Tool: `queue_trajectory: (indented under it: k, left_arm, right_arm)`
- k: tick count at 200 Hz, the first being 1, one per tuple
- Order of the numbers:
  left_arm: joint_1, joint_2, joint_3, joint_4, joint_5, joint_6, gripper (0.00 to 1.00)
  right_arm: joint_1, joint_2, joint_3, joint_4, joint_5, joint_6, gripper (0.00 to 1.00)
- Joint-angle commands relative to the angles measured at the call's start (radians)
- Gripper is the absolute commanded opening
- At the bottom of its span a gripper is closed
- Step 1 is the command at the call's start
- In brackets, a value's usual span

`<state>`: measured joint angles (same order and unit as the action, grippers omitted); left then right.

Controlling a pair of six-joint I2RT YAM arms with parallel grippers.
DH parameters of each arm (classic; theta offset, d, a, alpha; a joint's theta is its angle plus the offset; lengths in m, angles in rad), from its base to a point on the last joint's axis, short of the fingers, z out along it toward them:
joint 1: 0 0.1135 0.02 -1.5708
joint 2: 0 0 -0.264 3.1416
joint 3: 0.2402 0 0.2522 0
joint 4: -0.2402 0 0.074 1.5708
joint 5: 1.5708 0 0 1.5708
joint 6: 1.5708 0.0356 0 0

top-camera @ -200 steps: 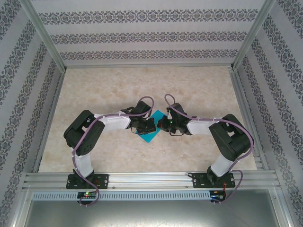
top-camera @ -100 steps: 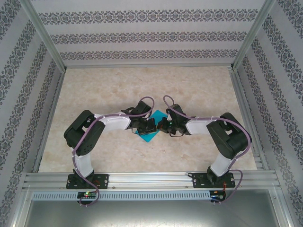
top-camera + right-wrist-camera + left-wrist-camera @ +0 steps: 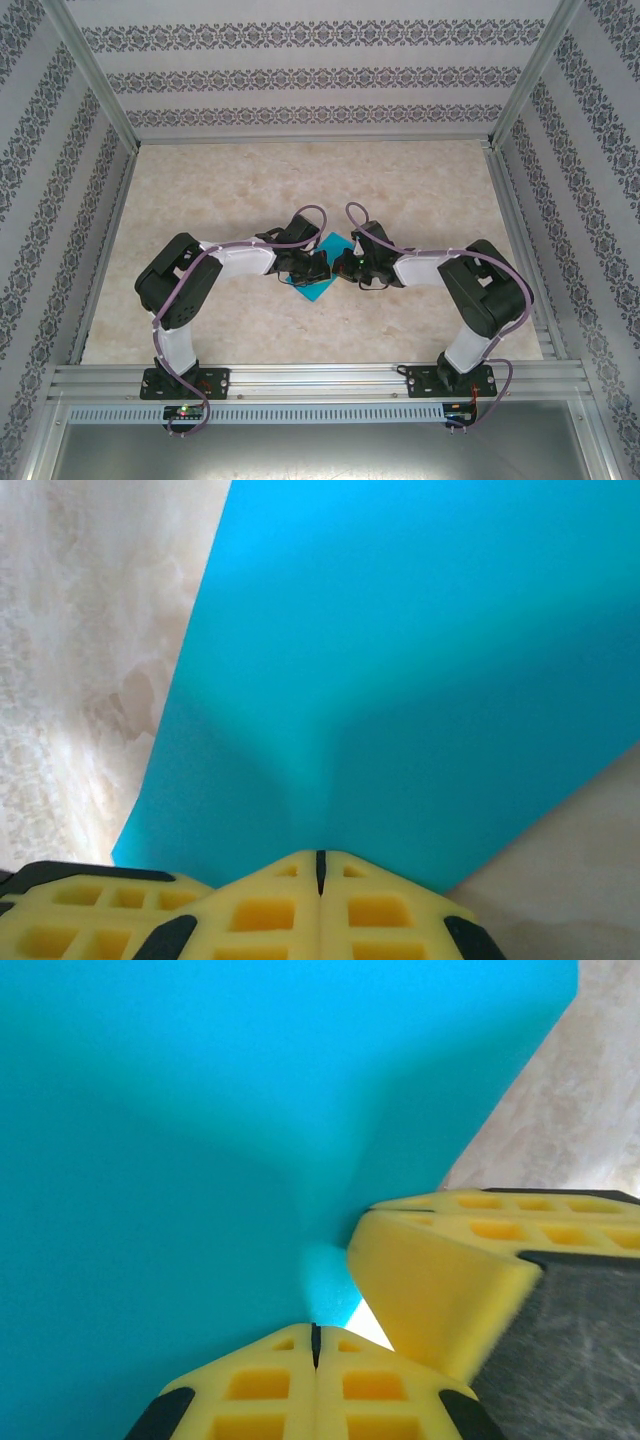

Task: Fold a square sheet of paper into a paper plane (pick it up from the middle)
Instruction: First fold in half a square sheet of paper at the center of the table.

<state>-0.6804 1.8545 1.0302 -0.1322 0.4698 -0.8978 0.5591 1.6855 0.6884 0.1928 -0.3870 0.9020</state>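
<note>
The square sheet of paper (image 3: pixel 320 289) is being pinched near its middle by the left hand (image 3: pixel 315 1348) and right hand (image 3: pixel 320 868), both clamped on it at mid-worktop (image 3: pixel 250 180), probably for lifting.

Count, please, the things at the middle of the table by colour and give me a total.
Teal: 1, the square sheet of paper
Yellow-padded: 2, the left end effector and the right end effector, both pinching the sheet
Total: 3

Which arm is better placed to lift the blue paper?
Left, probably. Both pinch the square sheet of paper, but the left gripper grips nearer its middle, the right gripper nearer an edge.
</note>
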Motion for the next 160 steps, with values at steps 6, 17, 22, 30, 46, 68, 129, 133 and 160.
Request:
queue_trajectory:
  k: [6,17,22,30,46,68,129,133,160]
  left_arm:
    - [-0.011,-0.007,-0.005,-0.011,0.010,0.035,0.00]
    - [-0.011,-0.031,-0.010,0.012,0.025,0.036,0.00]
    - [-0.011,-0.041,-0.013,0.017,0.031,0.036,0.00]
    - [-0.011,-0.057,-0.017,0.024,0.037,0.038,0.00]
    - [-0.012,-0.075,-0.025,0.030,0.049,0.037,0.00]
    - [-0.013,-0.079,-0.040,0.047,0.070,0.027,0.00]
    - [-0.013,-0.042,-0.054,0.058,0.097,0.026,0.00]
    - [-0.013,-0.039,-0.054,0.057,0.096,0.028,0.00]
    - [-0.013,-0.023,-0.046,0.020,0.063,0.036,0.00]
  right_arm:
    - [0.005,-0.054,-0.018,0.027,-0.001,-0.011,0.00]
    - [0.005,-0.057,-0.020,0.023,0.003,-0.011,0.00]
    - [0.004,-0.056,-0.020,0.023,0.004,-0.011,0.00]
    - [0.004,-0.056,-0.019,0.024,0.006,-0.010,0.00]
    - [0.004,-0.050,-0.014,0.029,0.007,-0.006,0.00]
    - [0.004,-0.049,-0.015,0.038,0.011,0.003,0.00]
    - [-0.003,-0.059,-0.028,0.048,0.021,0.014,0.00]
    - [-0.002,-0.057,-0.029,0.049,0.019,0.014,0.00]
    - [-0.002,-0.043,-0.025,0.053,0.008,0.011,0.00]
